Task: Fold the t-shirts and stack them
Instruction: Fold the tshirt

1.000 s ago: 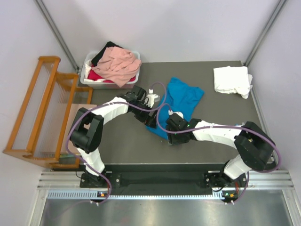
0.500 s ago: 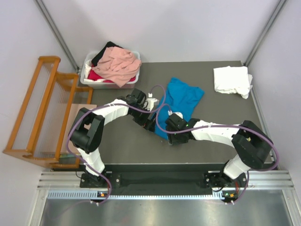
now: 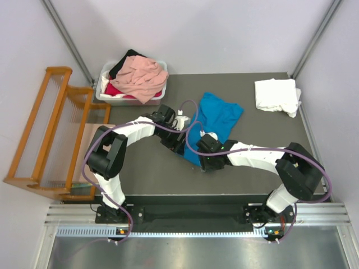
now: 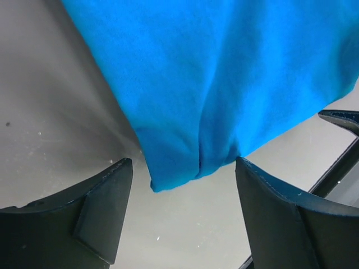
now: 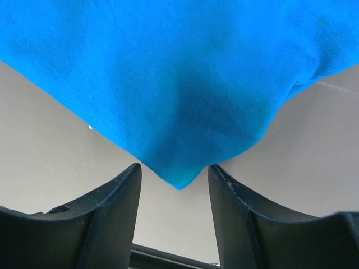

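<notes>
A bright blue t-shirt (image 3: 217, 117) lies crumpled on the dark table (image 3: 140, 171), its near edge under both wrists. My left gripper (image 3: 179, 148) is open at the shirt's near-left corner. In the left wrist view that corner (image 4: 185, 112) hangs between the fingers of the left gripper (image 4: 184, 165), not pinched. My right gripper (image 3: 203, 163) is open at the near tip. In the right wrist view the tip (image 5: 179, 112) sits between the fingers of the right gripper (image 5: 175, 169). A folded white t-shirt (image 3: 276, 95) lies at the far right.
A white tub (image 3: 101, 93) at the far left holds a salmon-pink t-shirt (image 3: 143, 75) over red and black ones. A wooden slatted rack (image 3: 47, 131) stands off the table's left edge. Metal frame posts rise at the two far corners.
Both wrists have barely shifted along the blue shirt's near edge. The shirt itself has not visibly moved.
</notes>
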